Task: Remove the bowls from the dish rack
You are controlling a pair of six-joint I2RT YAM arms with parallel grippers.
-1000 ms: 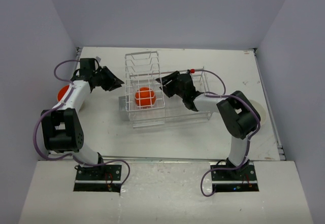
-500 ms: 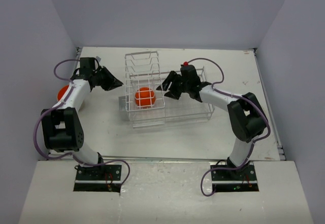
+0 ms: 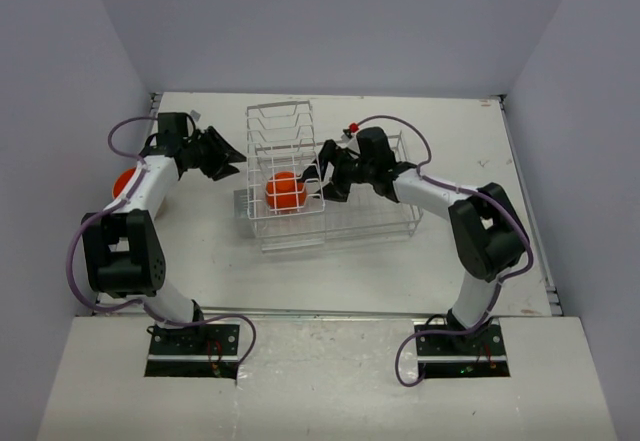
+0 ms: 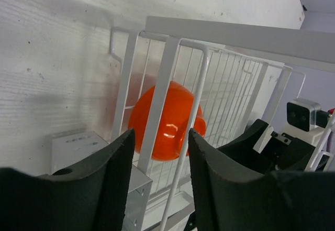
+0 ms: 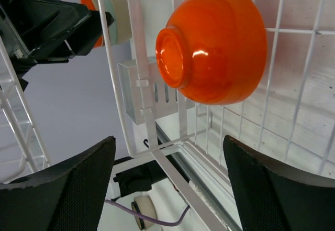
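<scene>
your right gripper (image 3: 326,183) has swung into the dish rack (image 3: 340,223) and spread its jaws wide, empty, just short of the orange bowl (image 3: 285,191) tipped on its side inside. a grasp looks imminent. the left gripper (image 3: 232,161) waits outside, jaws parted, holding nothing.

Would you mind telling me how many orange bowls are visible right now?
2. One orange bowl is inside the dish rack; a second orange bowl lies on the table behind the left arm, partly hidden. Others may be hidden.
</scene>
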